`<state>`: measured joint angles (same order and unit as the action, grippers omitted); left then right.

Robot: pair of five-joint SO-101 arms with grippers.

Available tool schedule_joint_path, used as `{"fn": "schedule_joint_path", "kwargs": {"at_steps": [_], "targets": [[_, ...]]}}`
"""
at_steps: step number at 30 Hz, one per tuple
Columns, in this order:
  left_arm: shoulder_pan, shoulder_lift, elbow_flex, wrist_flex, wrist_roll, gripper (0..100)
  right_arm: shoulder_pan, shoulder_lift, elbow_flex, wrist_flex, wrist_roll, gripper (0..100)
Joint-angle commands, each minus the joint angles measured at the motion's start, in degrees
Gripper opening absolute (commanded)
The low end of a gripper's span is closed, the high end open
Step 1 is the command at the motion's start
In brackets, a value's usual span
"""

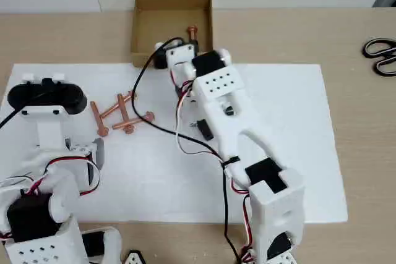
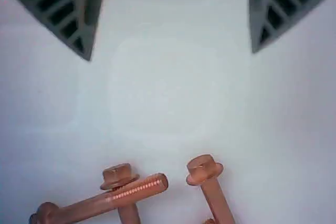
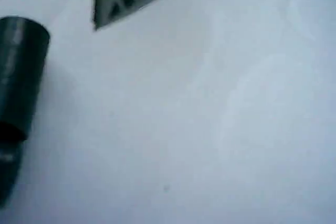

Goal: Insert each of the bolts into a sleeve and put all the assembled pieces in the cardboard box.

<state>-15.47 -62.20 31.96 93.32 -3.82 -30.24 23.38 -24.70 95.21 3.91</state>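
Well short of the cardboard box, loose bolts lie by the left gripper, jaws wide, probably readying a pick. The right gripper hangs at the box's near wall, grip unclear, sleeve beside it.

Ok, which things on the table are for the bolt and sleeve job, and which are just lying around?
For the job: the cardboard box, the loose bolts, another bolt in the box, the dark sleeve.
Just lying about: the scissors, the white sheet under the work.
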Motion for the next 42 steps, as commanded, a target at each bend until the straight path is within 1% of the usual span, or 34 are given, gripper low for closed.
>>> {"fn": "schedule_joint_path", "kwargs": {"at_steps": [1, 9, 27, 42], "targets": [[-0.09, -0.18, -2.07, 0.26, 0.00, 19, -0.75, 1.01, -0.18, 0.22, 1.93, 23.0], [-0.09, -0.18, -2.07, 0.26, 0.00, 19, -0.75, 6.02, -0.18, 0.22, 1.85, 23.0], [-0.18, -0.18, -2.07, 0.26, 0.00, 19, -0.75, 11.03, -0.35, -4.35, 1.85, 23.0], [-0.18, -0.18, -2.07, 0.26, -0.09, 19, -0.48, 15.43, -0.35, -6.02, 1.85, 22.9]]}}
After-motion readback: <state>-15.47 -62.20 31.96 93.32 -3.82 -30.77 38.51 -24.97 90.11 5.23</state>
